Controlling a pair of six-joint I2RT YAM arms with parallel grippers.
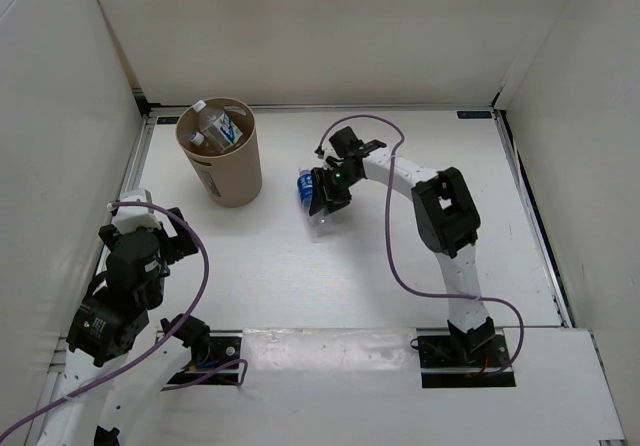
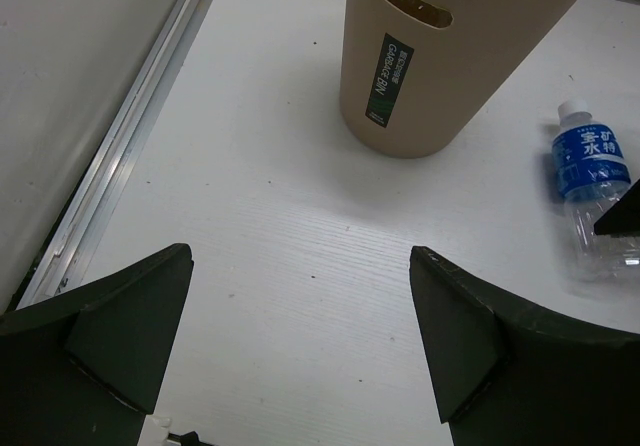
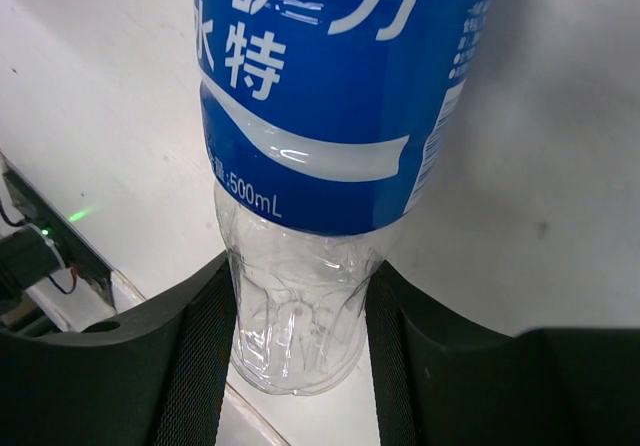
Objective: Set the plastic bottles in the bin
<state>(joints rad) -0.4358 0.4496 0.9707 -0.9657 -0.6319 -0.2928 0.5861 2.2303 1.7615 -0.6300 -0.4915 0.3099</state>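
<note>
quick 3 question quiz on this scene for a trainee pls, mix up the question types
1. True or false: the right end effector is shut on the clear lower part of the blue-label bottle.
2. Multiple choice: the left end effector is A) open and holding nothing, B) shut on a cap, C) shut on a cloth.
3. Short answer: in the top view, on which side of the bin does the blue-label bottle lie?

Key: 1 true; 2 A; 3 the right side.
</note>
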